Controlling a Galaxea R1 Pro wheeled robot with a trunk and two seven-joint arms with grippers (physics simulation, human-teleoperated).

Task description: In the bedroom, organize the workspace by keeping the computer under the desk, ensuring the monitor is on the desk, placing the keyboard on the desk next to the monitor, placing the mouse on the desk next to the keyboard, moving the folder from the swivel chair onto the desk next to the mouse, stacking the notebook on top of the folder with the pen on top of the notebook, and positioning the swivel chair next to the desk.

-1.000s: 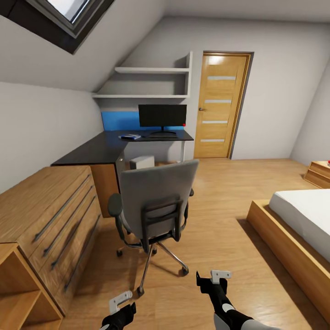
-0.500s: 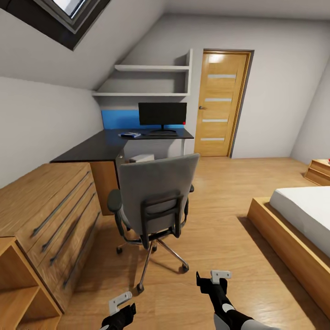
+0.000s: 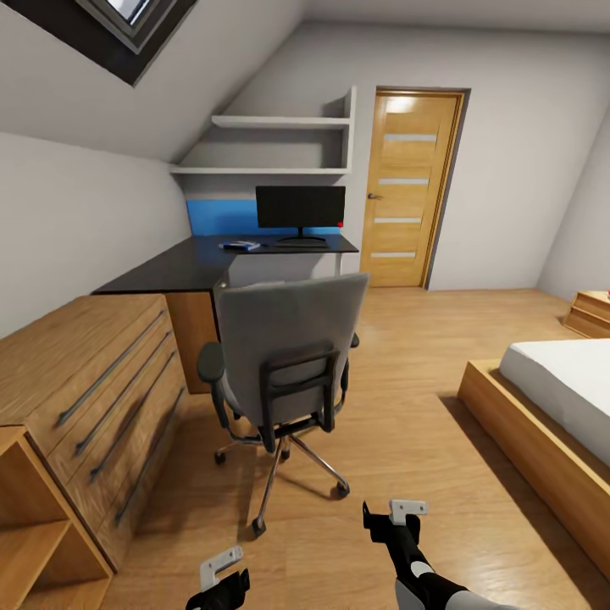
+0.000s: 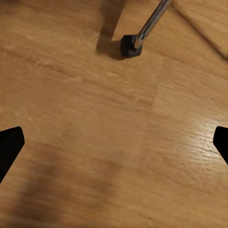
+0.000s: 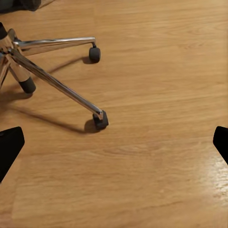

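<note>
Head view, swivel chair [image 3: 292, 356] backrest toward camera

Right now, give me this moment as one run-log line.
phase: approaching | swivel chair: back toward robot, away from desk | monitor: on desk | left gripper: open, empty | right gripper: open, empty

Black arms, white-grey right forearm [image 3: 432, 585], black fingers [image 3: 408, 508]

Bright, even render — soft shadows, wrist views slightly blurred.
</note>
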